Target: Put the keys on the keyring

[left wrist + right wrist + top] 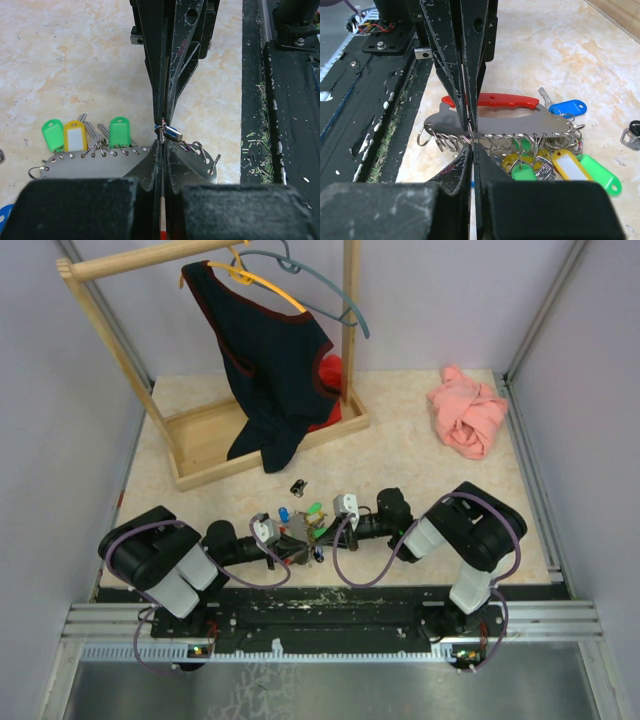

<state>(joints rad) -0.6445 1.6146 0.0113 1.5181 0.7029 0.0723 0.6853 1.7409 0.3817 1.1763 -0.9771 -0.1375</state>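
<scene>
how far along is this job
Done: keys with green and yellow plastic tags hang on rings of the flat silvery metal plate. In hand: left end effector and right end effector, both shut, meet at one ring on its edge. To do: a small dark item, possibly a key, lies apart.

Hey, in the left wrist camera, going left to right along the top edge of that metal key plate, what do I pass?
green key tag → yellow key tag → second green key tag → left gripper, shut → black base rail
</scene>
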